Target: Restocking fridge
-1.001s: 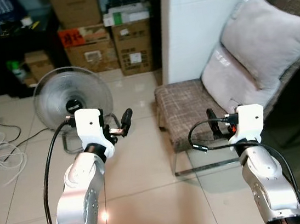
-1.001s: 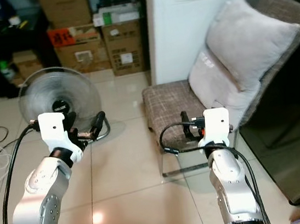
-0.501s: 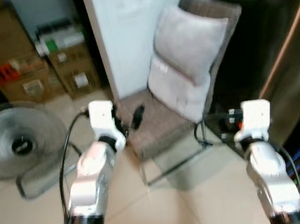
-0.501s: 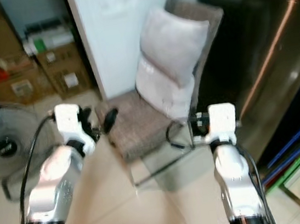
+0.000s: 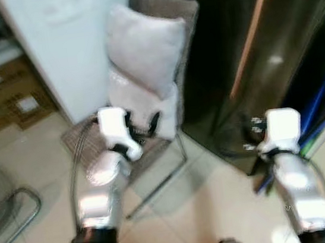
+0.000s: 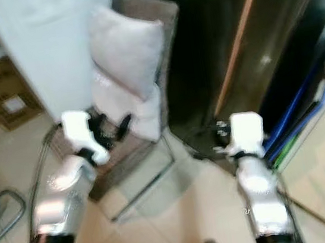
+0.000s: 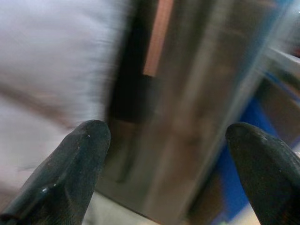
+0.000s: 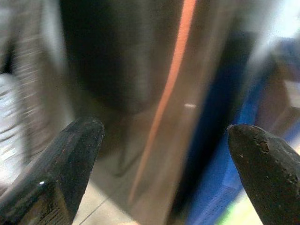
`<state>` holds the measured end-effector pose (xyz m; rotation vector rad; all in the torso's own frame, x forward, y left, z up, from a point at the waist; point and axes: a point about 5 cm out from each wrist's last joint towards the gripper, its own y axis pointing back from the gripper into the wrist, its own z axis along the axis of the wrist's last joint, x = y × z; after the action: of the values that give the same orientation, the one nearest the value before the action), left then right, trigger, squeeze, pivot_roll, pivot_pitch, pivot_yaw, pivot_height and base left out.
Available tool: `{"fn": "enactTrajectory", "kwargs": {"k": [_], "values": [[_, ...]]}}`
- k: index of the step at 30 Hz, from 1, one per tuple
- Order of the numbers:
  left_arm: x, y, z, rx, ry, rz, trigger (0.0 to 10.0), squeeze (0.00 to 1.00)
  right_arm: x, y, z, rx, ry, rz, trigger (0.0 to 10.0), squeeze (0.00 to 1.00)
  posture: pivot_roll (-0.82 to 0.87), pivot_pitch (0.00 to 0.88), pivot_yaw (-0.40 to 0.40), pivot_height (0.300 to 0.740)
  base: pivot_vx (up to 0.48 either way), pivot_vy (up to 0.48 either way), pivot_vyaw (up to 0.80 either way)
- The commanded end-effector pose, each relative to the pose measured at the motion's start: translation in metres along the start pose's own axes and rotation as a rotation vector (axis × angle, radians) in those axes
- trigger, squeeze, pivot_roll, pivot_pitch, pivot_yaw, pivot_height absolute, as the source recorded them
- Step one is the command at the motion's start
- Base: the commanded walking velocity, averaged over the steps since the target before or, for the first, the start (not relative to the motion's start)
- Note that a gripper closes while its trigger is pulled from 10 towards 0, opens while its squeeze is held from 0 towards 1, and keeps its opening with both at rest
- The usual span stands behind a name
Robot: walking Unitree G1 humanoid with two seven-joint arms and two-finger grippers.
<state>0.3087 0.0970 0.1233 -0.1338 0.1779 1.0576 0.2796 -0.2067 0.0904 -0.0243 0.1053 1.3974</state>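
Both hands, left hand and right hand, spread apart, face the steel fridge; head views add a cushioned chair.

Silver arms, white wrist blocks, black cables, black-fingered end effectors.

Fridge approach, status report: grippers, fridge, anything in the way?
Left gripper open, empty. Right gripper open, empty. Steel fridge ahead, door shut. Chair with pillows stands to its left; view blurred.

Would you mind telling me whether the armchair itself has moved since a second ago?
No. The armchair still sits against the white wall, beside the dark fridge; the camera turned right instead.
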Motion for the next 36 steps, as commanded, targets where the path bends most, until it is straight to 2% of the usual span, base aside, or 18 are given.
{"fn": "enactTrajectory", "kwargs": {"k": [1,4,9,13,16,18,26,27,28,30,36], "values": [[0.008,0.002,0.002,0.004,-0.039,0.012,10.0,0.0,0.012,-0.001,0.005,-0.025,-0.031,0.029,10.0,0.0,-0.15,0.0,0.054,0.74,0.0,0.48,-0.74],[0.006,0.001,0.002,0.011,-0.061,0.008,10.0,0.0,0.012,-0.001,0.005,-0.026,-0.029,0.026,10.0,0.0,-0.15,0.0,0.056,0.74,0.0,0.48,-0.74],[0.01,0.0,0.0,0.022,-0.081,0.046,10.0,0.0,0.009,-0.001,0.003,-0.024,-0.029,0.012,10.0,0.0,-0.15,0.0,0.059,0.74,0.0,0.0,-0.74],[0.021,0.003,-0.003,0.03,-0.035,0.095,10.0,0.0,0.007,-0.001,0.004,-0.026,-0.023,0.005,10.0,0.0,-0.16,0.0,0.056,0.74,0.0,0.0,-0.75],[0.028,0.007,-0.006,0.037,-0.043,0.135,10.0,0.0,0.003,0.0,0.004,-0.035,-0.012,-0.004,10.0,0.0,-0.16,0.0,0.054,0.74,0.0,0.0,-0.74],[0.028,0.009,-0.006,0.036,-0.045,0.138,10.0,0.0,0.0,0.001,0.008,-0.08,0.004,-0.005,10.0,0.0,-0.16,0.0,0.052,0.74,0.0,0.0,-0.75],[0.028,0.01,-0.007,0.036,-0.043,0.141,10.0,0.0,0.0,0.002,0.01,-0.097,0.0,-0.003,10.0,0.0,-0.16,0.0,0.052,0.74,0.0,0.0,-0.75],[0.035,0.016,-0.002,-0.003,-0.052,0.201,10.0,1.0,-0.001,0.004,0.006,-0.082,-0.041,-0.008,10.0,1.0,-0.15,0.0,0.057,0.74,0.0,0.0,-0.75],[0.035,0.016,-0.002,-0.003,-0.052,0.201,10.0,1.0,-0.001,0.004,0.006,-0.082,-0.041,-0.008,10.0,1.0,-0.15,0.0,0.057,0.74,0.0,0.0,-0.75],[0.052,0.03,0.011,-0.074,-0.076,0.324,10.0,1.0,-0.004,0.008,0.001,-0.059,-0.077,-0.019,10.0,1.0,-0.14,0.0,0.056,0.74,0.0,0.0,-0.77],[0.049,0.026,0.009,-0.065,-0.05,0.285,10.0,1.0,0.001,0.009,0.002,-0.069,-0.036,0.031,10.0,1.0,-0.15,0.0,0.05,0.74,0.0,0.0,-0.77]]}}
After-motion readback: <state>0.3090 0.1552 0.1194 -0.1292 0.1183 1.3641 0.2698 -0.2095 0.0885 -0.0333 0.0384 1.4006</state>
